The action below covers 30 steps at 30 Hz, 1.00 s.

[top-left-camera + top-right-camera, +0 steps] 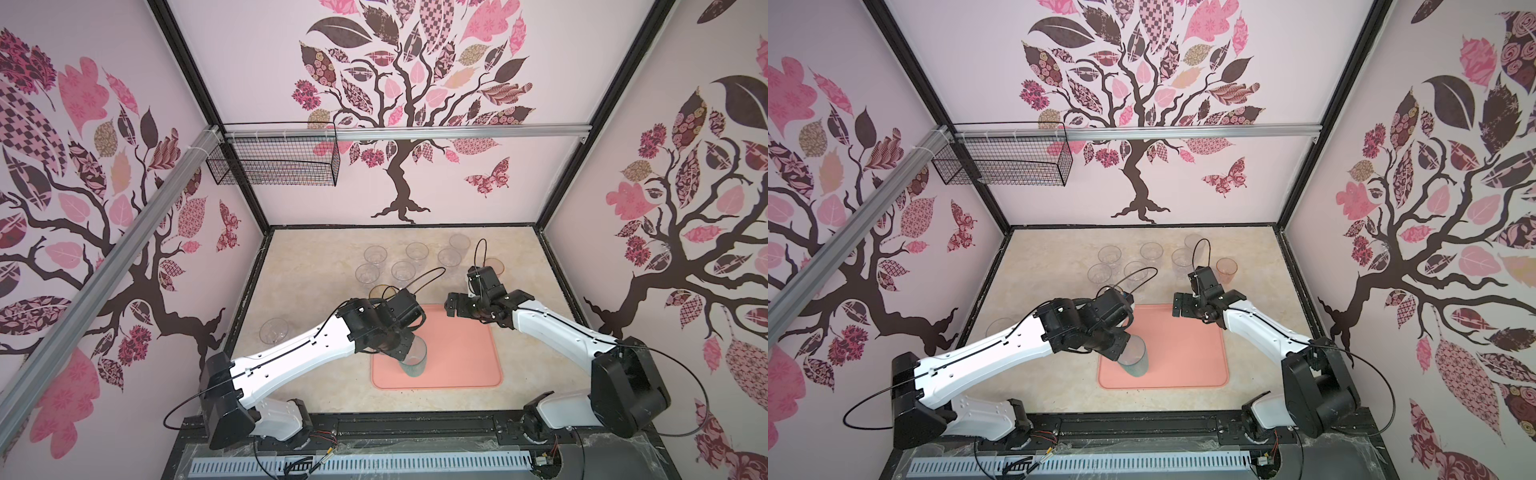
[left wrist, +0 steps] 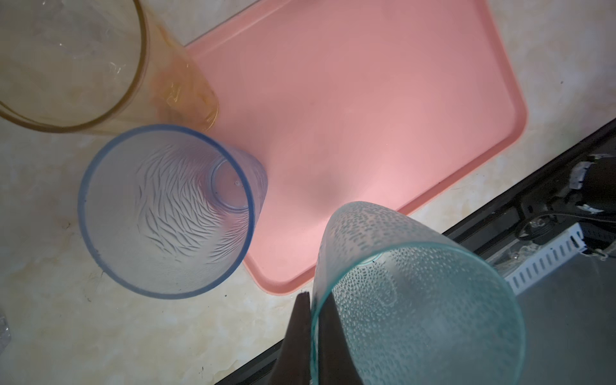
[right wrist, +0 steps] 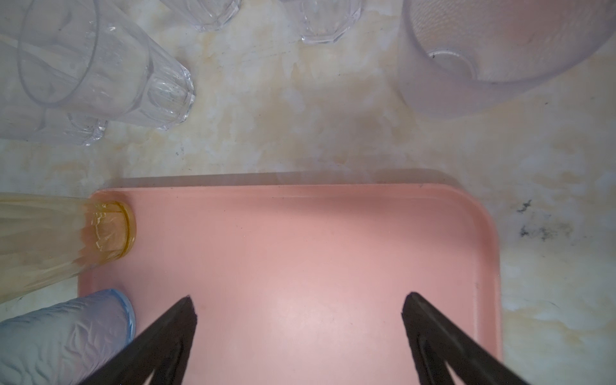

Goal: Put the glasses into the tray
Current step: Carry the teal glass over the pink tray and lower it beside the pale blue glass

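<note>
- Marbled beige tabletop [image 1: 340,390] lies under both arms, walled in by pink tree-print panels.
- At the middle, the left gripper [image 2: 315,301] is clamped on the rim of the teal glass [image 2: 416,300], one finger inside the wall and one outside. The dimpled tumbler hangs below it with its base over the near-left part of the tray [image 2: 366,100]. Whether that base touches the tray I cannot tell.
- Just beyond that gripper, the blue-grey glass [image 2: 166,210] stands upright on the tray, close against its left rim.
- Farther out the same way, the amber glass [image 2: 100,66] stands in the tray's far-left corner.
- Across the tray, the right gripper [image 3: 298,300] hovers over the far-right part, jaws spread wide and gripping nothing.
- Past the right gripper and off the tray, six clear glasses [image 1: 402,271] stand grouped on the tabletop, with a pinkish-orange glass [image 1: 1226,268] to their right.
- Just beyond the left forearm, left of the tray, a lone clear glass [image 1: 273,330] stands on the tabletop.
</note>
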### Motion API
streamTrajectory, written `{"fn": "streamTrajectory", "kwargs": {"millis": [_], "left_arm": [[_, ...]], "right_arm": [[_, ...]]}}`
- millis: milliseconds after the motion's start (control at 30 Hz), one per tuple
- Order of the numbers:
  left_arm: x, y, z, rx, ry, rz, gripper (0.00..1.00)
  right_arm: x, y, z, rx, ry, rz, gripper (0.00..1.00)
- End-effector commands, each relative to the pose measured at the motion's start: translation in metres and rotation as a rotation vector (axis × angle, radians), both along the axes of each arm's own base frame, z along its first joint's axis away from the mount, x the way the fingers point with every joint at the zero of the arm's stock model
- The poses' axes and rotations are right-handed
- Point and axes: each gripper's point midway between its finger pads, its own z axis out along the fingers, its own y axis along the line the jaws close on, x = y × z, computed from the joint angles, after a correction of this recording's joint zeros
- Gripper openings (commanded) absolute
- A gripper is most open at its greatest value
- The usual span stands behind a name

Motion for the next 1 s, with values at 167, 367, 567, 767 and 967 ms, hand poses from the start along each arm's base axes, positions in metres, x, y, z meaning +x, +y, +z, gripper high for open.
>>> {"fn": "streamTrajectory", "kwargs": {"millis": [167, 367, 567, 767, 967], "left_arm": [[0.000, 0.026, -0.027, 0.065, -0.042, 0.053, 0.00], [-0.005, 0.041, -0.047, 0.130, -0.025, 0.066, 0.00], [-0.001, 0.049, -0.050, 0.118, -0.040, 0.084, 0.00], [-0.003, 0.055, -0.058, 0.131, -0.025, 0.082, 0.00], [0.002, 0.062, -0.056, 0.137, -0.034, 0.096, 0.00]], "right_arm": [[-0.005, 0.006, -0.002, 0.057, 0.015, 0.005, 0.98], [-0.007, 0.011, -0.005, 0.081, 0.039, 0.012, 0.98], [-0.007, 0.013, -0.003, 0.095, 0.037, 0.012, 0.98], [-0.010, 0.016, -0.007, 0.109, 0.044, 0.014, 0.98], [-0.012, 0.015, -0.012, 0.108, 0.055, 0.015, 0.98]]}}
